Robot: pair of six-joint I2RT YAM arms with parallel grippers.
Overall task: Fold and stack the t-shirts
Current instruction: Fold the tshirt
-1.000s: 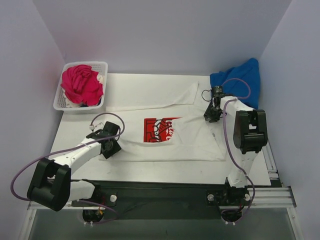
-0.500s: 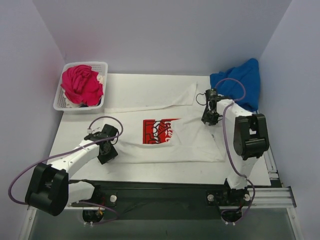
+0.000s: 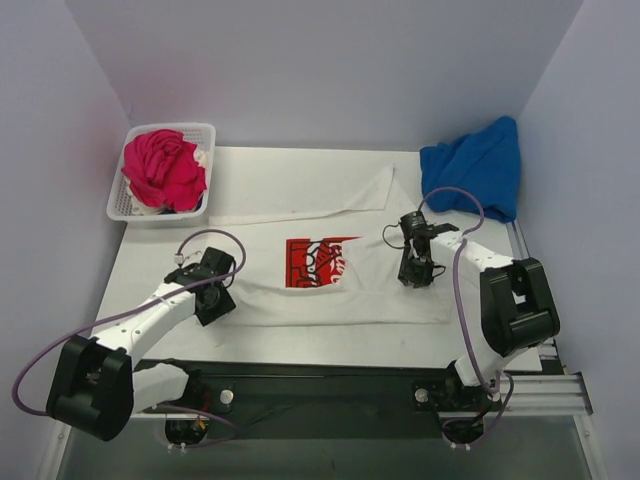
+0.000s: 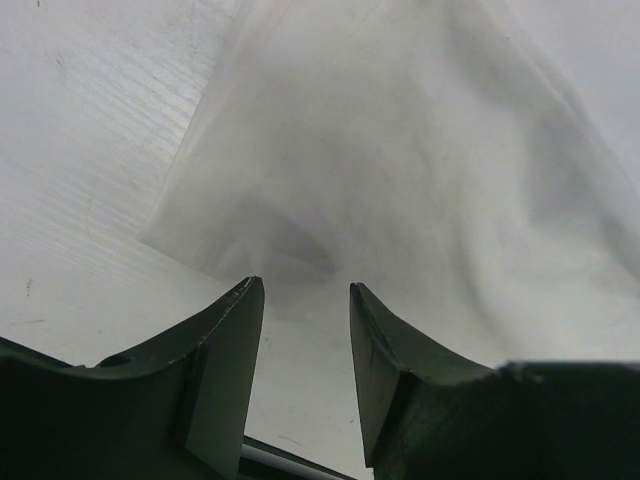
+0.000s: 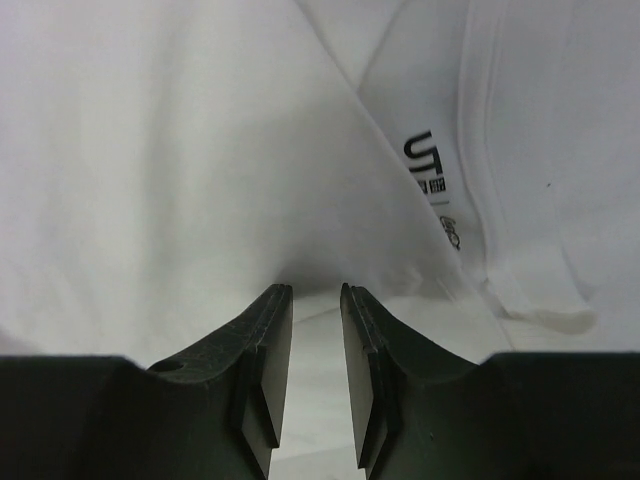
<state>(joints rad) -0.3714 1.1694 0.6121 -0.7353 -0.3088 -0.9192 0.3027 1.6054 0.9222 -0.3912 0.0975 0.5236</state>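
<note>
The large white t-shirt (image 3: 300,190) lies spread across the table, its red chest print (image 3: 320,260) facing up. My left gripper (image 3: 212,292) is at the shirt's left edge. In the left wrist view (image 4: 305,285) its jaws stand a little apart with cloth (image 4: 400,150) lying flat beneath them. My right gripper (image 3: 414,272) is at the shirt's right side. In the right wrist view (image 5: 315,288) its jaws are narrow on a puckered fold, near the neck label (image 5: 425,160). A bright blue t-shirt (image 3: 475,165) lies bunched at the back right. A magenta-pink t-shirt (image 3: 162,168) fills the basket.
The white lattice basket (image 3: 118,206) stands at the back left corner, with a bit of white cloth beside the pink shirt. Purple walls close in the table on three sides. A black rail (image 3: 330,375) runs along the near edge.
My right gripper has moved toward the near edge. My left gripper has shifted a little left and toward the near edge.
</note>
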